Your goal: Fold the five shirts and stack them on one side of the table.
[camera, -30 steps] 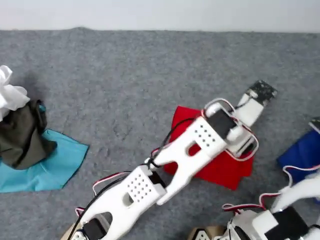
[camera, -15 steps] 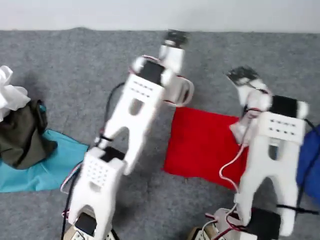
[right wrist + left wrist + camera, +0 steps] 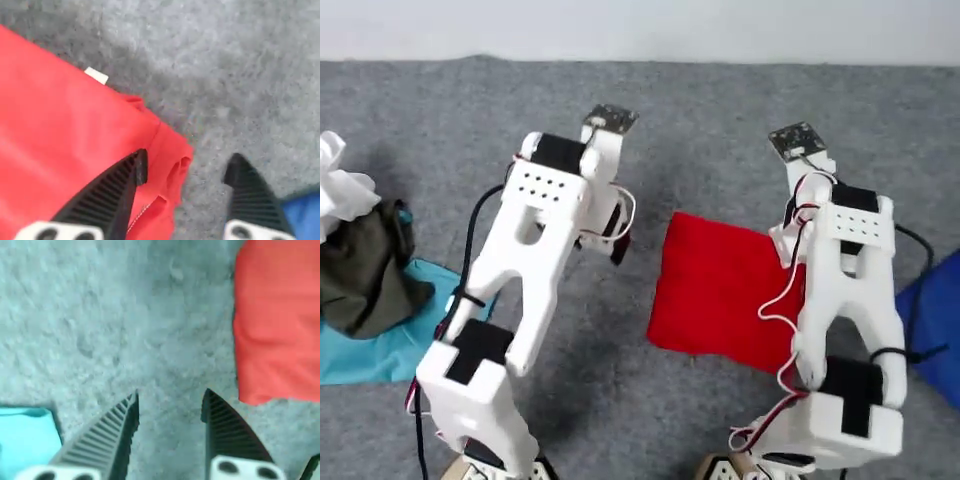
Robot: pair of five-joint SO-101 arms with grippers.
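Note:
A folded red shirt (image 3: 720,290) lies flat on the grey carpet, right of centre. My left gripper (image 3: 170,407) hovers open over bare carpet just left of the red shirt (image 3: 280,315), with nothing between its fingers. Over the far right corner of the red shirt (image 3: 65,135) my right gripper (image 3: 189,170) stands open, one finger above the cloth and the other above carpet. A small white tag (image 3: 96,76) shows on that edge. At the left lie a teal shirt (image 3: 410,340), a dark olive shirt (image 3: 360,270) and a white shirt (image 3: 340,185) in a heap.
A blue shirt (image 3: 935,320) lies at the right edge, partly behind the right arm (image 3: 845,300). The left arm (image 3: 520,270) stretches over the carpet between the teal shirt and the red one. The carpet ends at a white wall (image 3: 640,25) at the back.
The left arm has swung off the red shirt to its left side. The right arm has come up from the near right corner to the shirt's right edge.

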